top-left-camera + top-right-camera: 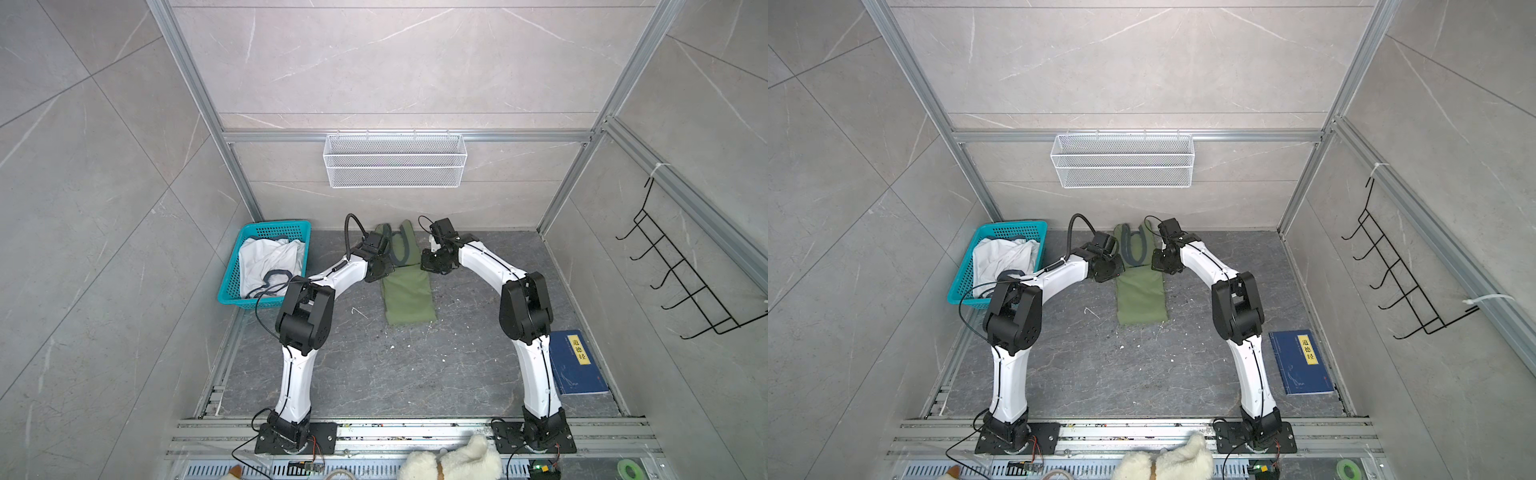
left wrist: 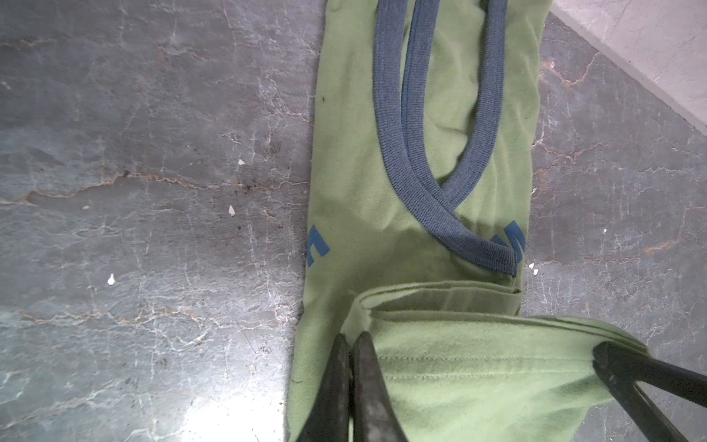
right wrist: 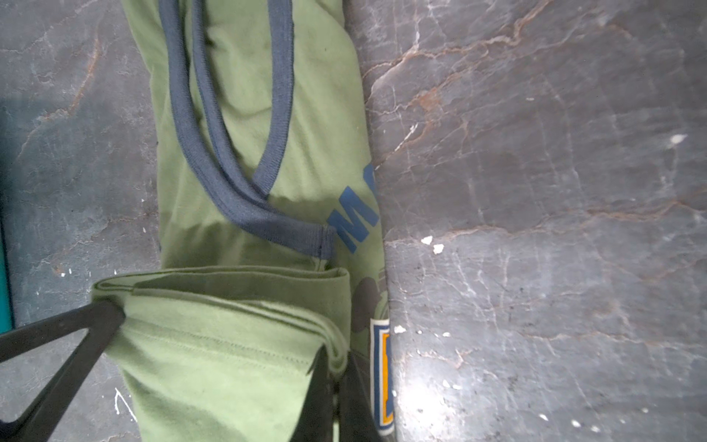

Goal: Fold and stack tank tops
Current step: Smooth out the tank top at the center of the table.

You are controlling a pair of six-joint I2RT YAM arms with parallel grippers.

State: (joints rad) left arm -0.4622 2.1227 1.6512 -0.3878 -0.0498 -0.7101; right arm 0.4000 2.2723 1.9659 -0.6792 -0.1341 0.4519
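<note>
teal basket (image 1: 274, 226) left; blue book (image 1: 577, 365) right; plush toy (image 1: 457, 461) front

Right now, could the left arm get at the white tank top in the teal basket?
Probably not yet. The white tank top lies uncovered in the teal basket beside that arm, but the left end effector is shut on the olive green tank top and must let go first.

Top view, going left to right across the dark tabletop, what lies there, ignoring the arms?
Teal basket holding the white tank top → olive green tank top → dark blue book.
</note>
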